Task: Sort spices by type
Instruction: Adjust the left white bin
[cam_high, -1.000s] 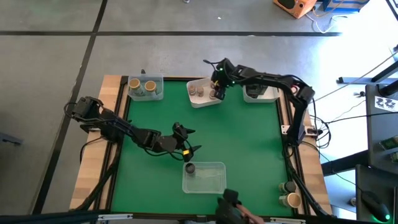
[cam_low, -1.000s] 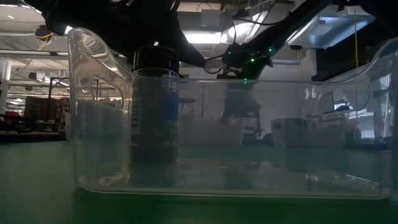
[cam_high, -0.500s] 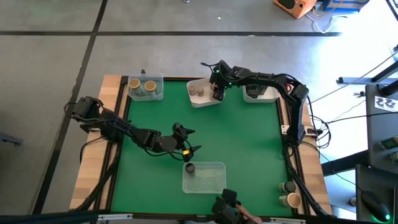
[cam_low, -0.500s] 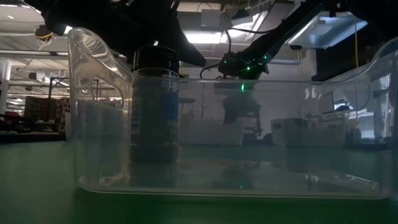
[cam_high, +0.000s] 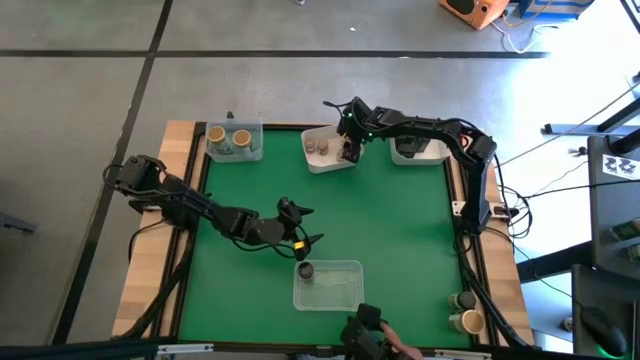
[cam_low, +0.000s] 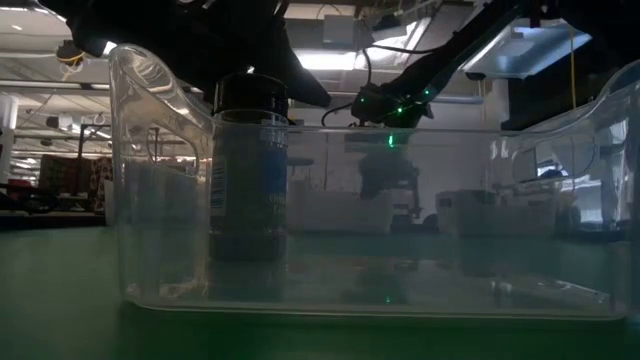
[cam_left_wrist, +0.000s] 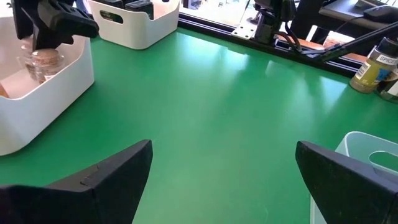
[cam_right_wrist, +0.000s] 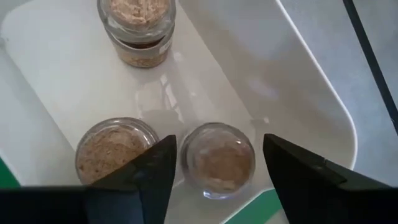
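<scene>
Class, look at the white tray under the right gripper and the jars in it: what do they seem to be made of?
White tray: likely plastic, opaque, glossy, with soft light reflections. Jars: clear glass or plastic; tan powder shows through the walls.

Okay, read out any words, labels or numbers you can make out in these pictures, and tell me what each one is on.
"SPICE": on the label of a yellow-filled spice jar at the table's edge, seen in the left wrist view; the rest of that label is too small to read.
Blue label on the dark-capped jar in the clear tray: print too blurred to read.
Nothing else is legible.
</scene>
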